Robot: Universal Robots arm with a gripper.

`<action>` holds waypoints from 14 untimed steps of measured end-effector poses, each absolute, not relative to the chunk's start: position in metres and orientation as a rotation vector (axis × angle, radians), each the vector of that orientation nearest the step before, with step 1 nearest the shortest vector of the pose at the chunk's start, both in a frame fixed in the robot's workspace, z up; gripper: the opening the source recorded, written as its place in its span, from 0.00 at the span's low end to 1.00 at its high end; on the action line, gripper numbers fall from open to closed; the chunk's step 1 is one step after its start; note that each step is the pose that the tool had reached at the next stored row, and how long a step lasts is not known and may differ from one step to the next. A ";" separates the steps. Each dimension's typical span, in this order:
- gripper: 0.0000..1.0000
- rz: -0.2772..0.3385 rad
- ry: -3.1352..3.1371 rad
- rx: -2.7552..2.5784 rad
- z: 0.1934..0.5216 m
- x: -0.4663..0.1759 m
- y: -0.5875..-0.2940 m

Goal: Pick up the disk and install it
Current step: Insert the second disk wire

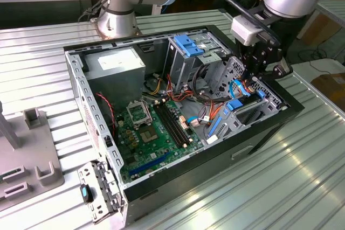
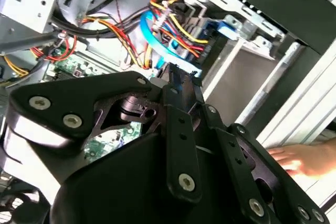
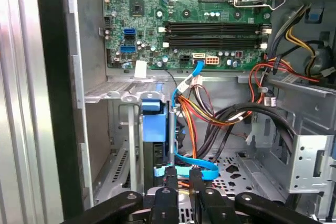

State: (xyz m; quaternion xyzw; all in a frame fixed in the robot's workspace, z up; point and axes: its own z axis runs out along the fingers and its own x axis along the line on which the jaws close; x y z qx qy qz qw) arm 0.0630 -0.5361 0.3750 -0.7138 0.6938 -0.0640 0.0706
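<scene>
Fingers (image 3: pixel 169 195) nearly together, over the cables beside the drive bay. Counted big to small: one open computer case (image 1: pixel 86 106), one gripper (image 1: pixel 260 74), one drive bay (image 1: pixel 242 125) at the case's front, one disk standing on edge in that bay, one person's hand (image 2: pixel 310 160) near the case. Looks like the putting-in step, nearly done. Calls for a straight, gentle push down.

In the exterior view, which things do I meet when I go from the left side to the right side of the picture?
Grey plastic fixture → detached metal bracket with blue latch → power-supply box → CPU socket → memory slots → blue-latched drive cage → the tool.
</scene>
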 end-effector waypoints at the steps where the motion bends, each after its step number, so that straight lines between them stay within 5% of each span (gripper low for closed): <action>1: 0.24 -0.191 2.086 -2.146 0.375 0.062 -0.530; 5: 0.24 -0.191 2.087 -2.146 0.375 0.062 -0.528; 8: 0.24 -0.125 2.120 -2.180 0.374 0.062 -0.528; 11: 0.24 0.004 2.180 -2.240 0.374 0.063 -0.528; 14: 0.24 0.007 2.182 -2.241 0.373 0.063 -0.528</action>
